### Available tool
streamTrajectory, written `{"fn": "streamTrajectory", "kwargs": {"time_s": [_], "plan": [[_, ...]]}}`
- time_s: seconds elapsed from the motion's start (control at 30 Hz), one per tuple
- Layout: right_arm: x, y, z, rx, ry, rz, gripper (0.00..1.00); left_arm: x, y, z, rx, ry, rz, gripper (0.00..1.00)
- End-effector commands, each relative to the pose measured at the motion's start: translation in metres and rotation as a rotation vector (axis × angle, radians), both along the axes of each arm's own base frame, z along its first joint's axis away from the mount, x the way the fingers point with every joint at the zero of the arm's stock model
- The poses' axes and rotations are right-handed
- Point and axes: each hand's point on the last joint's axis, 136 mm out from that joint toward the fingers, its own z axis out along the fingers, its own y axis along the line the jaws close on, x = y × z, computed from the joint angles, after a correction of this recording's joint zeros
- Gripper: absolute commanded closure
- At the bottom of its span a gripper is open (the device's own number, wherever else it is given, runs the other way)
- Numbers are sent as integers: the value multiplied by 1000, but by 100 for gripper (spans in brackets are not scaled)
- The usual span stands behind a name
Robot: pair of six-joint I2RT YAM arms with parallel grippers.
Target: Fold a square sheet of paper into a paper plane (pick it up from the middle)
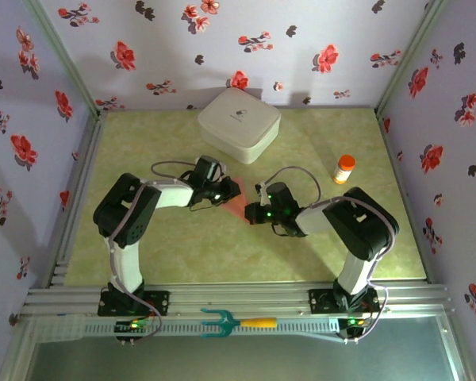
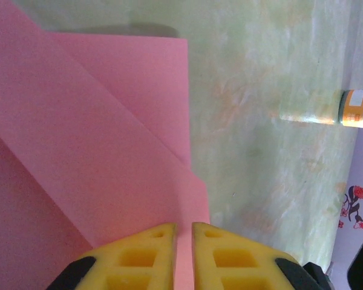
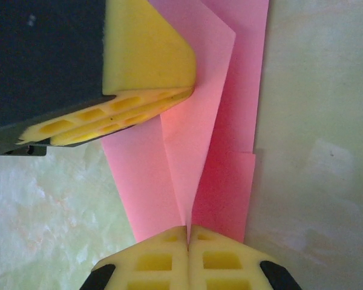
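the paper (image 3: 193,139) is part-folded, showing angled flaps and a centre ridge but no slim dart yet, mid-way across the table (image 1: 182,238), with left gripper (image 2: 183,232) slightly open over it and right gripper (image 3: 187,232) pinched on it; wing folds seem left.

Nothing I can read here: the label on the orange-capped bottle (image 2: 356,109) is too blurred, and the dark mark on the white box (image 1: 238,123) is too small.
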Motion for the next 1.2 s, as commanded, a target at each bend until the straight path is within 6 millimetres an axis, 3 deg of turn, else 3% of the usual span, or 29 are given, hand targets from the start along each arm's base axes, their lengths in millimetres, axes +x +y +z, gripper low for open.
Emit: {"fn": "streamTrajectory", "kwargs": {"time_s": [0.0,0.6,0.87,1.17], "plan": [[1,-8,-16,-37,55,-35,100,0,-5,-5,9,-7,-29,85],[-1,-8,-19,-42,78,-34,99,-5,-5,-21,29,44,-44,86],[-4,-7,-6,-57,104,-9,90,-13,1,-36,71,89,-55,87],[-17,-14,8,-91,225,10,81,-13,0,-37,71,89,-57,87]]}}
